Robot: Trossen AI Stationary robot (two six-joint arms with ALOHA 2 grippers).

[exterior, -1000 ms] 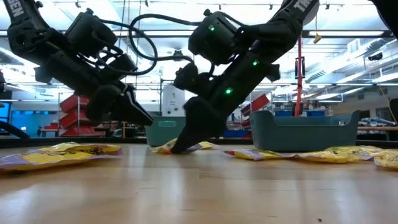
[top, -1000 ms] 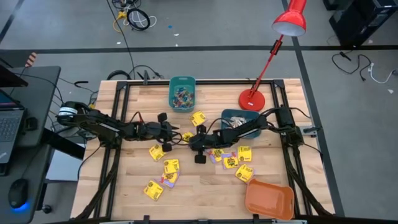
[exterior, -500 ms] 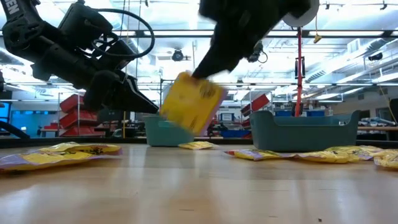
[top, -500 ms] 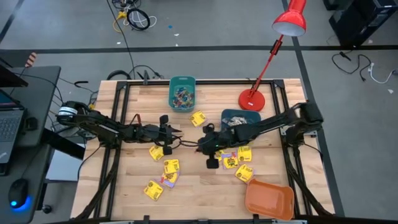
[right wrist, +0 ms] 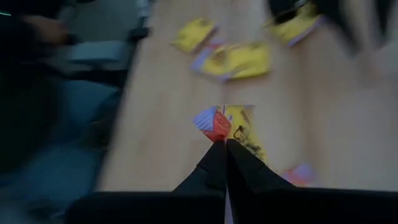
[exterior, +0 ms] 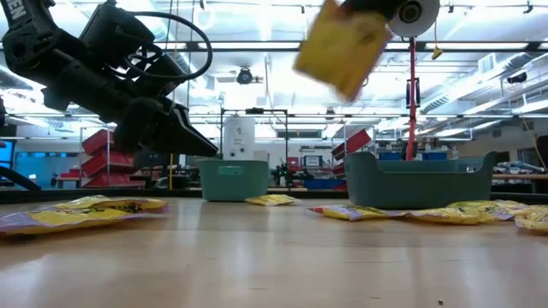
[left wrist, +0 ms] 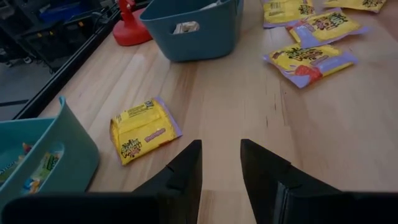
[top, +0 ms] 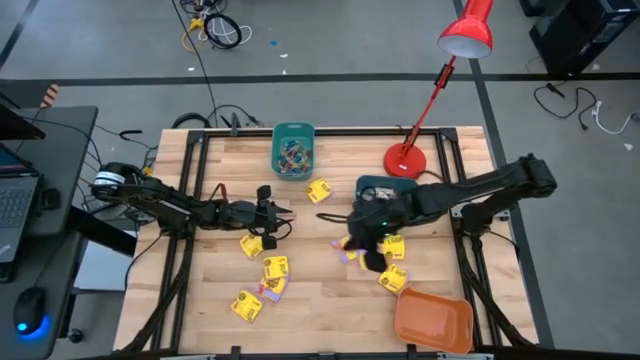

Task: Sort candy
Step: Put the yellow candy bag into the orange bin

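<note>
— Right gripper [right wrist: 225,144] status?
— Clamped on a yellow candy packet [exterior: 342,43], now carried higher off the table [top: 320,290].
— Left gripper [left wrist: 221,163]?
— Unchanged: fingers apart, empty, another packet [left wrist: 142,129] lying just ahead.

Even, bright overhead light fills the room; ceiling strips [exterior: 257,21] glare at twelve o'clock in the low view. The raised yellow packet [exterior: 342,47] there is motion-smeared. The right wrist view is blurred in the background; the left wrist view is sharp, shadows soft.
</note>
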